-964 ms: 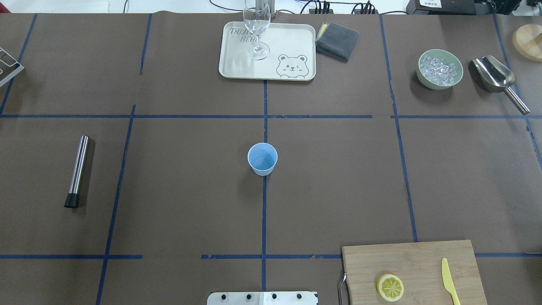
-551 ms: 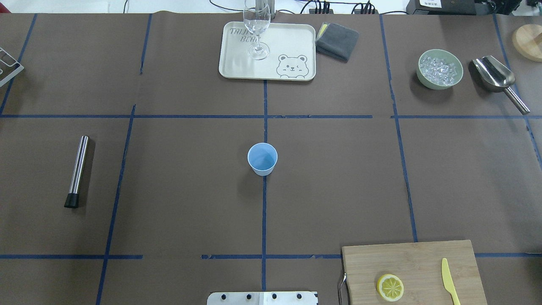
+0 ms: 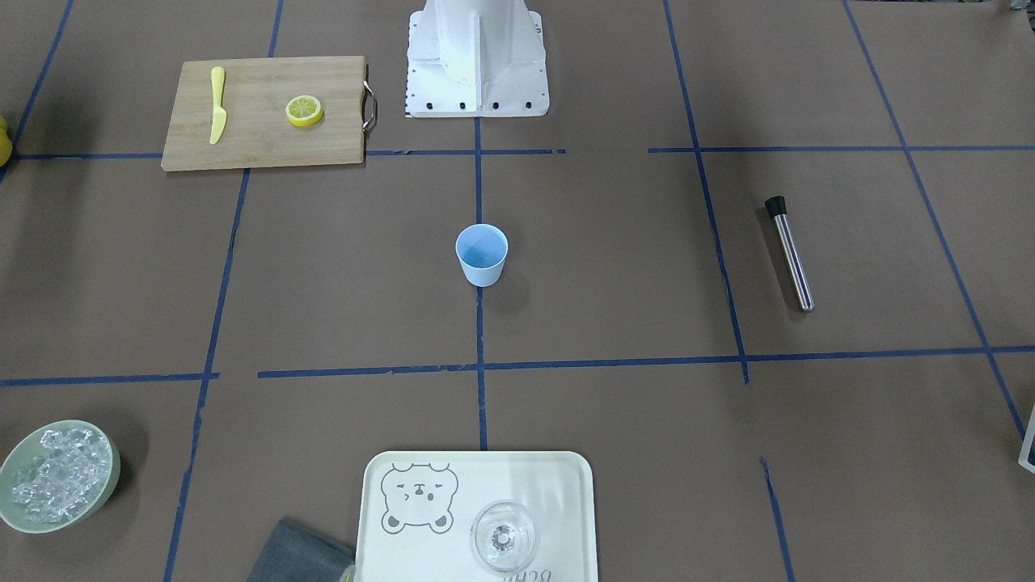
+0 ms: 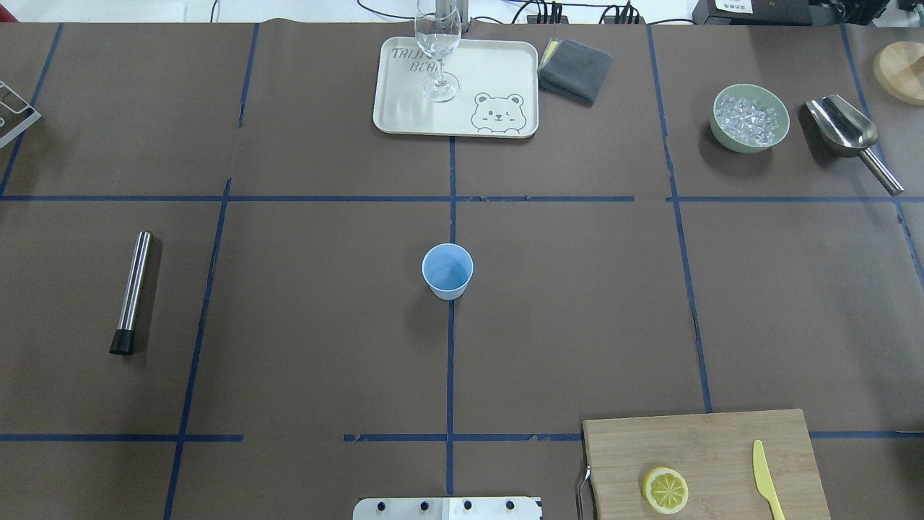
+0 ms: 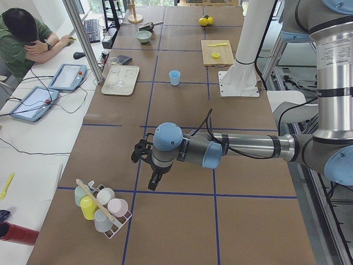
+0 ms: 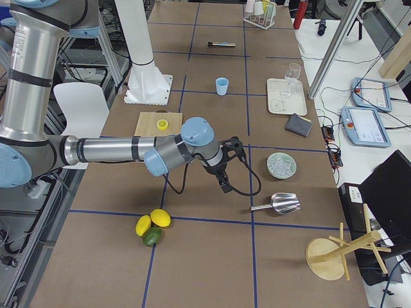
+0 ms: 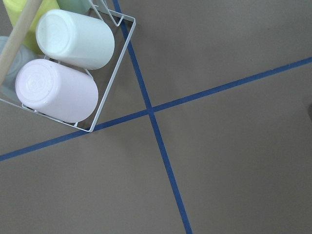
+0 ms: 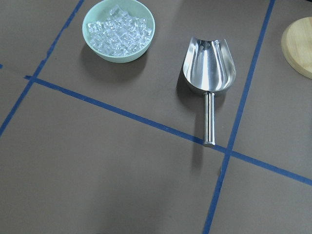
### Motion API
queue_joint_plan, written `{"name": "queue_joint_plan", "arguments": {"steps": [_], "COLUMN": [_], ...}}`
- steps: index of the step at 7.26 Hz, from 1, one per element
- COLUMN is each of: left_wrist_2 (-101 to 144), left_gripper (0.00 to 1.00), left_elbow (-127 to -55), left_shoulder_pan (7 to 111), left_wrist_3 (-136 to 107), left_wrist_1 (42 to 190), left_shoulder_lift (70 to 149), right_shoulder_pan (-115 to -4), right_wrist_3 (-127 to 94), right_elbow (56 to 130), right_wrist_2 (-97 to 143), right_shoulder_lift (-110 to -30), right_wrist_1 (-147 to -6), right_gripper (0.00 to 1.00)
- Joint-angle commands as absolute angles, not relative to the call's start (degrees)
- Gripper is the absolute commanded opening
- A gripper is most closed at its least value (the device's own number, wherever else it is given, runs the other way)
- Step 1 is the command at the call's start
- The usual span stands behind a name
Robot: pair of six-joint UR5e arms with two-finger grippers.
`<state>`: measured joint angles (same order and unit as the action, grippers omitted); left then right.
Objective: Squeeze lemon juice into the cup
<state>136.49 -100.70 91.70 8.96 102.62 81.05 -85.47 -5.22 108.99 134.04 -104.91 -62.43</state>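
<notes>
The left gripper and right gripper are held toward the table's ends; whether they are parted cannot be told. The cup is seen empty mid-table. The lemon is left untouched on the board at the robot-side edge: nothing is yet done.

Matt plastic cup; wooden board; shiny metal scoop; matt paper table cover.

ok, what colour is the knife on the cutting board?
The knife is pale yellow; shows best in the overhead exterior view.
</notes>
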Motion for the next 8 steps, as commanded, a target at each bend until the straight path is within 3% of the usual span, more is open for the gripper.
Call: {"name": "queue_joint_plan", "arguments": {"steps": [1,3,5,8], "left_wrist_2": [136.49,136.58,136.58,136.49], "left_gripper": [1.0,1.0,1.0,1.0], "left_elbow": [-100.63,-100.72,-100.72,-101.07], "left_shoulder_pan": [91.67,91.76,91.67,91.67], "left_wrist_3": [8.96,8.96,8.96,8.96], "left_wrist_1": [102.74,102.74,102.74,102.74], "left_shoulder_lift": [80.95,80.95,80.95,80.95], "right_shoulder_pan": [-78.97,-72.99,-59.84,-35.75], "right_wrist_3": [-10.71,-21.03,-34.65,-46.73], "right_elbow": [110.21,115.37,123.1,138.57], "right_wrist_2": [134.38,133.6,130.36,107.84], "right_shoulder_lift": [-103.81,-102.83,-103.01,-102.83], "right_wrist_1": [-56.64,-56.42,-57.13,-78.42], "right_gripper": [1.0,1.0,1.0,1.0]}}
